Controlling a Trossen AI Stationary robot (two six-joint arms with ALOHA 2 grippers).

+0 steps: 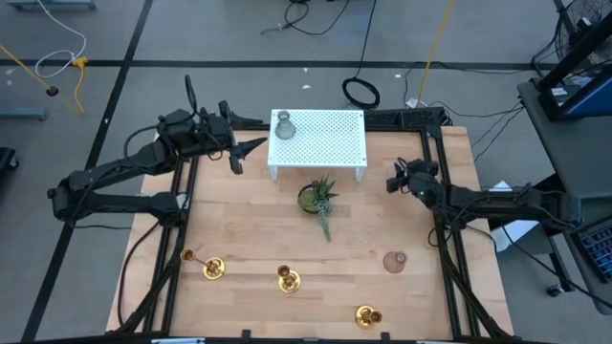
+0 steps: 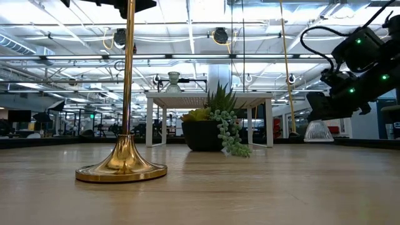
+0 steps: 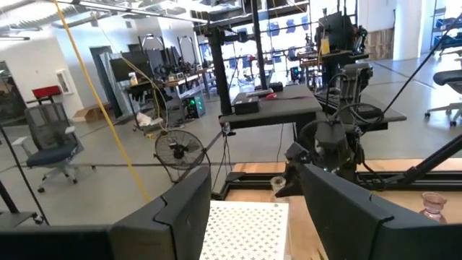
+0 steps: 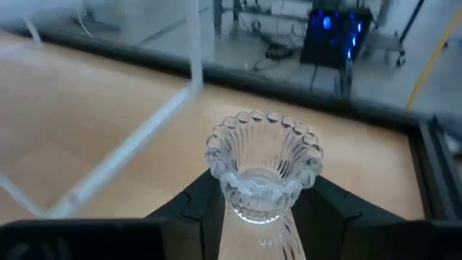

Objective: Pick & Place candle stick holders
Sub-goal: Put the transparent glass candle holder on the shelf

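Observation:
Three gold candlesticks stand on their round bases near the table's near edge, at the left [image 1: 212,268], the middle [image 1: 287,279] and the right [image 1: 366,315]; one shows close in the low view [image 2: 125,164]. My right gripper [image 1: 394,182] is at the table's right side, shut on a clear ribbed glass candle holder [image 4: 263,162], which also shows in the low view [image 2: 319,131]. My left gripper [image 3: 253,217] is open and empty, by the left end of a white perforated stand [image 1: 318,139]. My right gripper pinches the clear glass holder between its two fingers, one on each side of the narrow part just below the beaded cup [image 4: 254,209]. The cup end reaches out past the fingertips. Whether the holder touches the table, I cannot tell.
A green potted plant [image 1: 318,198] stands mid-table in front of the white stand. A greyish glass piece [image 1: 283,124] stands on the stand's left corner. A pinkish glass piece [image 1: 394,261] stands on the table at the right. Black frame rails run along both table sides.

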